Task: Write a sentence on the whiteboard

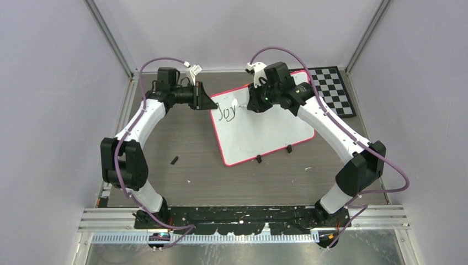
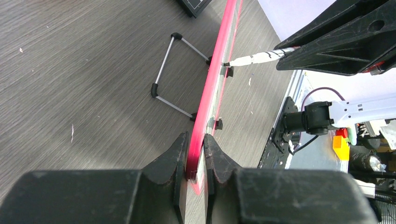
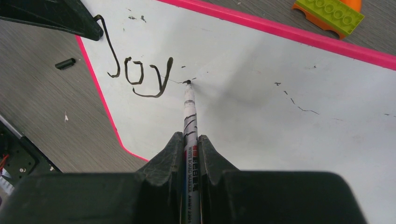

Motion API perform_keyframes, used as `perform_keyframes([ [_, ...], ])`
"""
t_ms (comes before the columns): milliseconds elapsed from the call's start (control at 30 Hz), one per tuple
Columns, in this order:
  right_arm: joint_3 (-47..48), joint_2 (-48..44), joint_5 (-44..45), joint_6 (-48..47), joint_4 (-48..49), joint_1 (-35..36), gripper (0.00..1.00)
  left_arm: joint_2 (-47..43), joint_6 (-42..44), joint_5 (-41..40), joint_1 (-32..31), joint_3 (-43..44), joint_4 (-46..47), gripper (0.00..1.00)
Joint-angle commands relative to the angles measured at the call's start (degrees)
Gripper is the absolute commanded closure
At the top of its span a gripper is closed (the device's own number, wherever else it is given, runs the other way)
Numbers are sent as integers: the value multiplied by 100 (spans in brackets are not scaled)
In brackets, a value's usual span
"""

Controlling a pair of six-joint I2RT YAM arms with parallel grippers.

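Observation:
The whiteboard (image 1: 265, 135) with a pink-red rim lies tilted on the table. "Joy" (image 1: 226, 112) is written near its upper left corner, and shows in the right wrist view (image 3: 140, 77) too. My left gripper (image 1: 208, 102) is shut on the board's left rim (image 2: 210, 93), seen edge-on in the left wrist view. My right gripper (image 1: 253, 105) is shut on a white marker (image 3: 190, 121). The marker's tip (image 3: 187, 82) touches the board just right of the "y". The marker also shows in the left wrist view (image 2: 261, 57), its tip at the board.
A black-and-white checkerboard (image 1: 334, 88) lies behind the board at the back right. A small black cap (image 1: 174, 160) lies on the table left of the board. Two black clips (image 1: 273, 153) sit on the board's near edge. Green and orange toy bricks (image 3: 329, 14) lie beyond the board.

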Motion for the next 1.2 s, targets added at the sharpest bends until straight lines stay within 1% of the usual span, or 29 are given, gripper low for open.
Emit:
perform_keyframes([
  [0, -75, -86, 100, -47, 56, 9, 100, -94, 129, -161, -22, 60, 80, 100],
  [133, -226, -186, 127, -190, 0, 82, 100, -90, 121, -152, -23, 59, 84, 100],
  [333, -153, -186, 103, -269, -168, 167, 100, -124, 130, -168, -22, 32, 84, 100],
  [633, 476, -327, 119, -217, -273, 172, 100, -113, 112, -143, -23, 51, 93, 100],
  [867, 709, -68, 329, -280, -181, 171, 100, -150, 103, -144, -22, 38, 95, 100],
  [1167, 686, 220, 368, -312, -81, 169, 100, -239, 129, -182, -22, -55, 117, 100],
])
